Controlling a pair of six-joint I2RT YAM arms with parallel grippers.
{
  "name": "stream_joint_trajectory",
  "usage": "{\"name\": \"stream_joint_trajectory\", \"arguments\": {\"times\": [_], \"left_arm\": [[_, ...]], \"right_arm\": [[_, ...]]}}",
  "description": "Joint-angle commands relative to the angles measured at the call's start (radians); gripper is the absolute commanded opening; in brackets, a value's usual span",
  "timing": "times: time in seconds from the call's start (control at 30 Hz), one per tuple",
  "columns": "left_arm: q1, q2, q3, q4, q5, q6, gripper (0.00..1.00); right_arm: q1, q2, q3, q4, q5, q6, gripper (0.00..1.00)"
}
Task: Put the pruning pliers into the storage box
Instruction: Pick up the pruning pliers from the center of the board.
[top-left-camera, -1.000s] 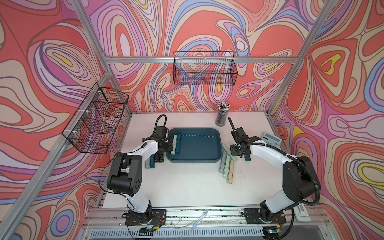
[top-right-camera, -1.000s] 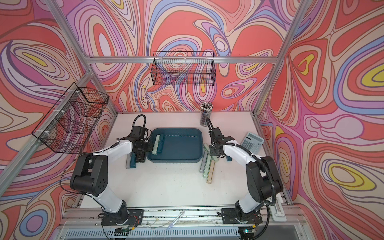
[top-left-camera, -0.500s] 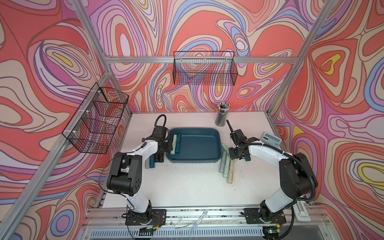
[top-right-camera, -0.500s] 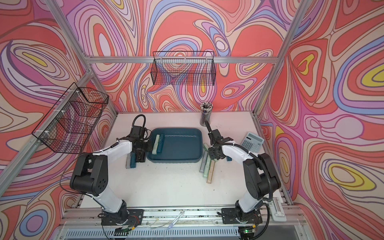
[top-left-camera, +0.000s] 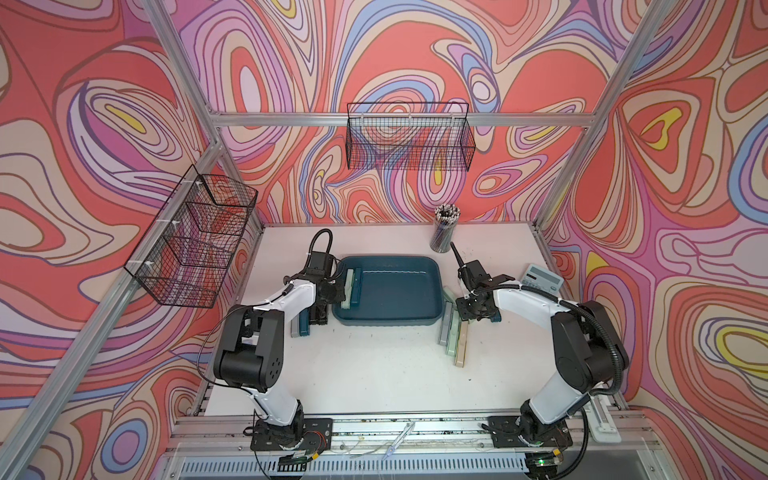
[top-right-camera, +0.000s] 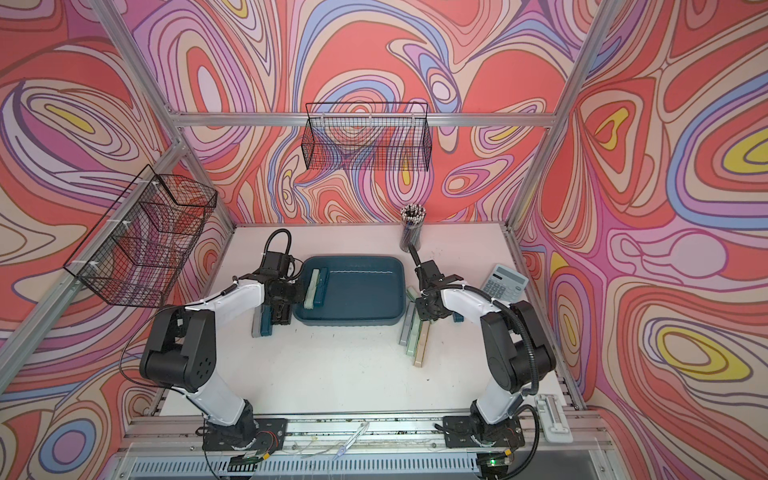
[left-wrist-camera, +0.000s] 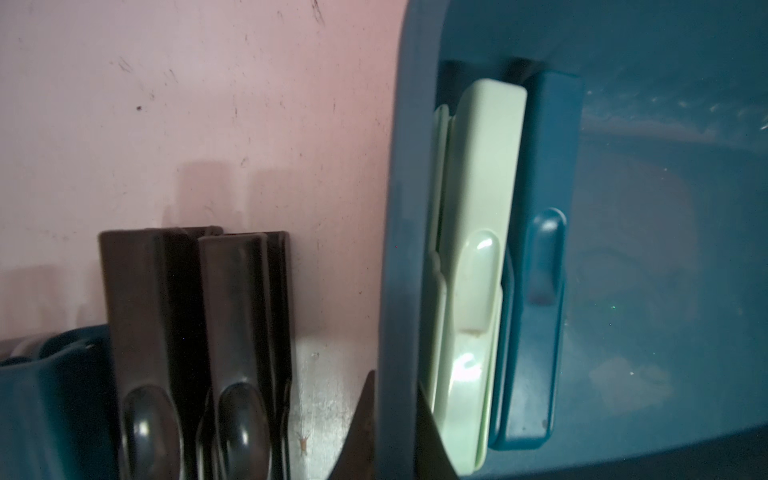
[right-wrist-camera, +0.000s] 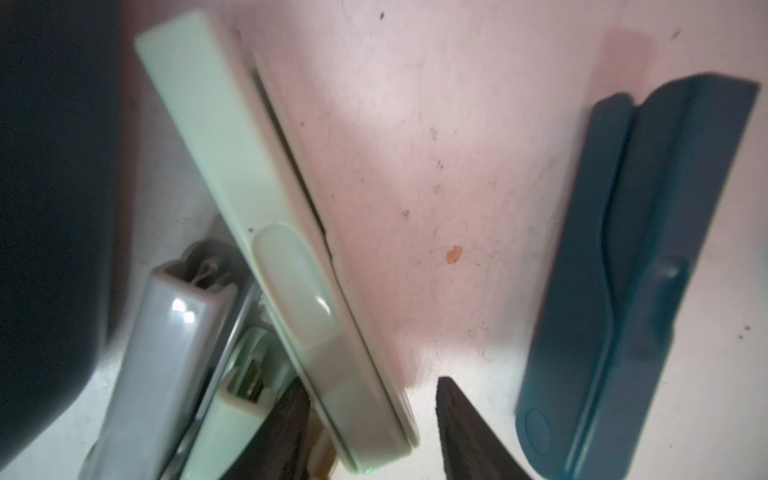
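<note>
Storage box (top-left-camera: 390, 321) sits mid-frame on the desk (top-left-camera: 365, 374) in both top views. Inside it, against the left wall: mint pliers (left-wrist-camera: 469, 270) and teal-blue pliers (left-wrist-camera: 536, 257), side by side and touching. Left tool (left-wrist-camera: 397, 415) is pinched narrow on that wall, one finger on each side of the rim. Black pliers (left-wrist-camera: 153, 324), a pair, lie on the desk just left of the box, under the left arm. Right of the box, grey pliers (top-left-camera: 444, 330) lie parallel with a mint and a beige one. Right tool (right-wrist-camera: 371, 399) is about half wide, straddling the end of a second mint pliers (right-wrist-camera: 270, 199). There is a gap at one finger and contact at the other is unclear. A loose teal-blue pliers (right-wrist-camera: 623, 270) lies apart on the desk, further right.
</note>
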Motion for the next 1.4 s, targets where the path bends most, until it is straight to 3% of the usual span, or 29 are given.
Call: {"name": "stream_joint_trajectory", "arguments": {"times": [0.0,0.13,0.47,0.83,1.13,1.37], "left_arm": [[0.007,-0.024,0.008,0.03,0.009,-0.001,0.0],[0.007,-0.026,0.008,0.029,0.009,-0.001,0.0],[0.007,-0.023,0.006,0.03,0.007,-0.001,0.0],[0.007,-0.024,0.003,0.038,0.033,-0.013,0.0],[0.006,-0.029,0.004,0.038,0.076,-0.037,0.0],[-0.004,-0.017,0.002,0.084,0.11,-0.063,0.0]], "right_arm": [[-0.003,0.033,0.032,-0.001,0.008,-0.022,0.5],[-0.004,0.052,0.057,0.016,0.001,-0.03,0.46],[-0.004,0.043,0.061,0.029,-0.009,-0.041,0.23],[0.002,-0.087,0.139,0.035,0.02,0.067,0.2],[0.188,-0.13,0.237,0.124,0.092,0.24,0.22],[0.367,0.022,0.29,0.336,0.046,0.46,0.22]]}}
